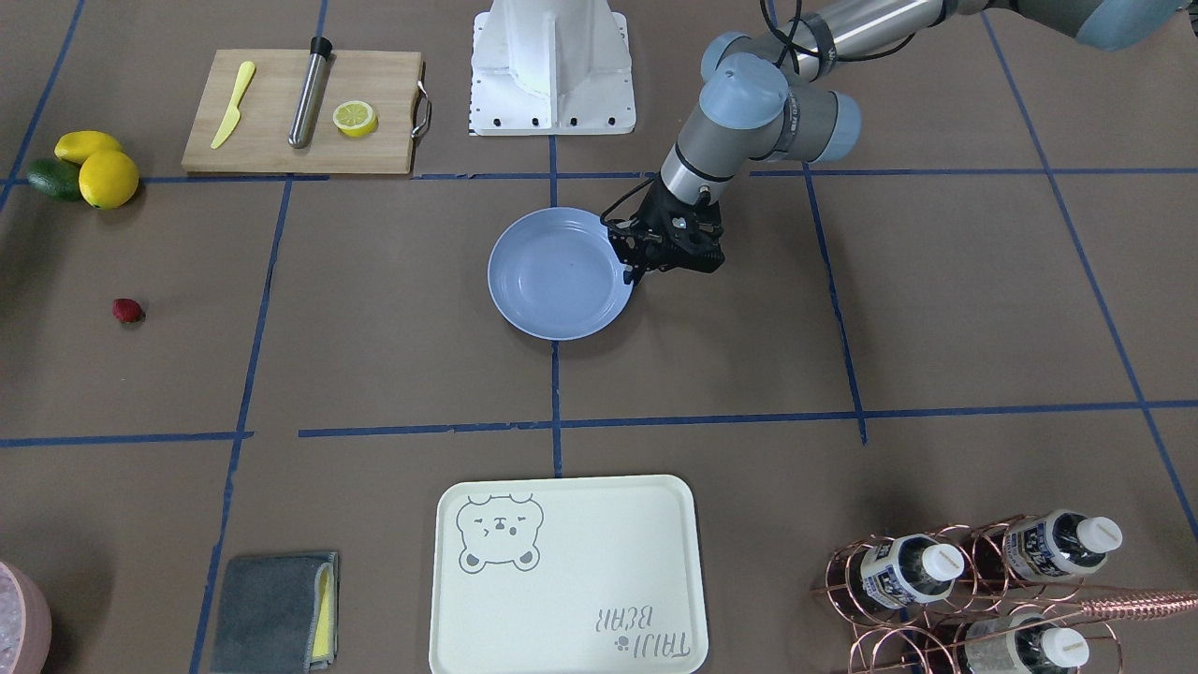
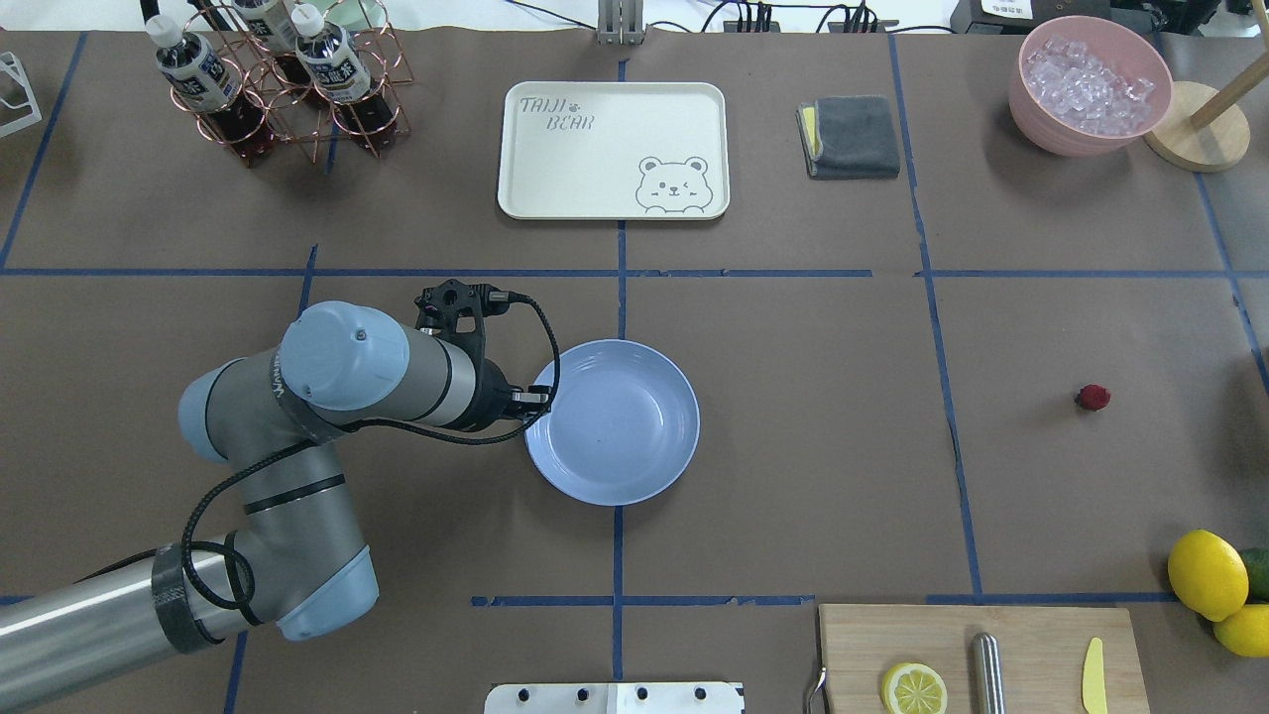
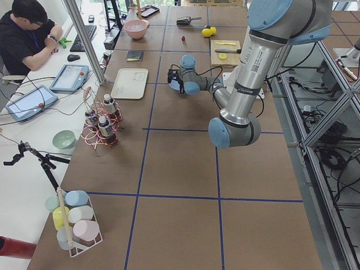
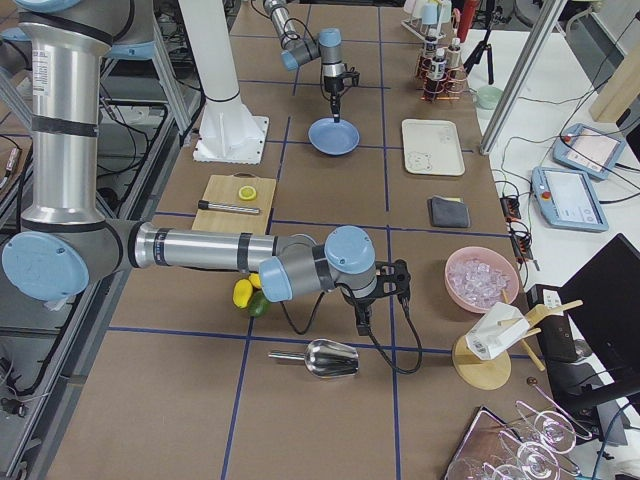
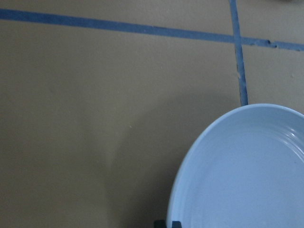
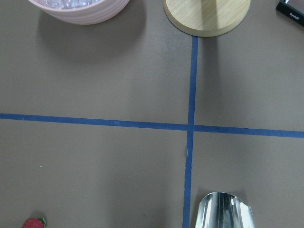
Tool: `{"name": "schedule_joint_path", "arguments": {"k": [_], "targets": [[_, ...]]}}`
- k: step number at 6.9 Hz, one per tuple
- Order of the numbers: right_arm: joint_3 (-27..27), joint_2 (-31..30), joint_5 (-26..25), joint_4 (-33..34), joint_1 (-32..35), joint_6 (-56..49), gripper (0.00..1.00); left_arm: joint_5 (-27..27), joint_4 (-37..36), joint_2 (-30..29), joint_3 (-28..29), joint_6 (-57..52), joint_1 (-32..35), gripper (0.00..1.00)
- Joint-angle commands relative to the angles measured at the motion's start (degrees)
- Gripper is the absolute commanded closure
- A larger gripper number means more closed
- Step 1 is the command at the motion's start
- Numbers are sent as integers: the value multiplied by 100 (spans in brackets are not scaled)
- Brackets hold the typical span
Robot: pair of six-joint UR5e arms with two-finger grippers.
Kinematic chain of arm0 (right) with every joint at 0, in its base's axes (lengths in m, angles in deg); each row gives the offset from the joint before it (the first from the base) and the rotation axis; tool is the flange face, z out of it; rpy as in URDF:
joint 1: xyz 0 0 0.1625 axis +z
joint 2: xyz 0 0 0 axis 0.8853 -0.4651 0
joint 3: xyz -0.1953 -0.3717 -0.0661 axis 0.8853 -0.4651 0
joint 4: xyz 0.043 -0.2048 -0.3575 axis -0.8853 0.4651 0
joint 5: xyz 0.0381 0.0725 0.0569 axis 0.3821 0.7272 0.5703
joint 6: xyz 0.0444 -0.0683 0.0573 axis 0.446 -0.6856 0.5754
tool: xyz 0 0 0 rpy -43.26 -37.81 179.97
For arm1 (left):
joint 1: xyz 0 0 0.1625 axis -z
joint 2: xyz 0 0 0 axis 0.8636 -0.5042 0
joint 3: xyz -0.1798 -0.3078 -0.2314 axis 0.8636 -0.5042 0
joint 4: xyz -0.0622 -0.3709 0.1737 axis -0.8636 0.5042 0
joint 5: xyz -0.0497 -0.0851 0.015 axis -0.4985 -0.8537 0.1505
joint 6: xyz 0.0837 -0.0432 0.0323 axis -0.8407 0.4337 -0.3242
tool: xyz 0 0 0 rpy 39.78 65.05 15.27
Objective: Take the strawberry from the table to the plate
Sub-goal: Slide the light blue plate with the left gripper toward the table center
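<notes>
Table (image 2: 793, 476) of brown paper gridded in blue tape carried everything, and two arms worked over it: the left arm (image 2: 337, 387) reached to the middle, the right arm (image 4: 200, 250) stretched low towards the far end. One light-blue plate (image 2: 634, 436) sat empty at the centre. At its rim stood the left claw (image 1: 630, 274), its fingertips drawn close together right on the edge; whether they actually pinched the rim could not be told. The right claw (image 4: 364, 322) hung above a metal scoop (image 6: 223, 211), and whether it was open could not be told. One strawberry (image 2: 1092, 398) lay alone on the bare paper, well apart from the plate and near two lemons (image 2: 1208, 573). It showed in the bottom-left corner of the right wrist view. Fetching it looked like work for the right arm, which should probably centre itself over the berry first. It should then come straight down with fingers spread just wider than the fruit and close softly, since so small and round a thing would likely roll or bruise. Grasping had not yet begun.
</notes>
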Motion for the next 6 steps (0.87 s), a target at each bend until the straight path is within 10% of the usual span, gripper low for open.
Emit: {"name": "schedule_joint_path", "arguments": {"k": [1, 3, 5, 6], "targets": [[-3, 2, 0, 0, 0, 0, 0, 26, 7, -15, 67, -3, -71, 100], [-3, 2, 0, 0, 0, 0, 0, 26, 15, -23, 85, -3, -80, 97], [15, 2, 0, 0, 0, 0, 0, 26, 15, -23, 59, -56, -80, 0], [49, 11, 0, 0, -8, 0, 0, -9, -20, 3, -37, -134, -45, 0]]}}
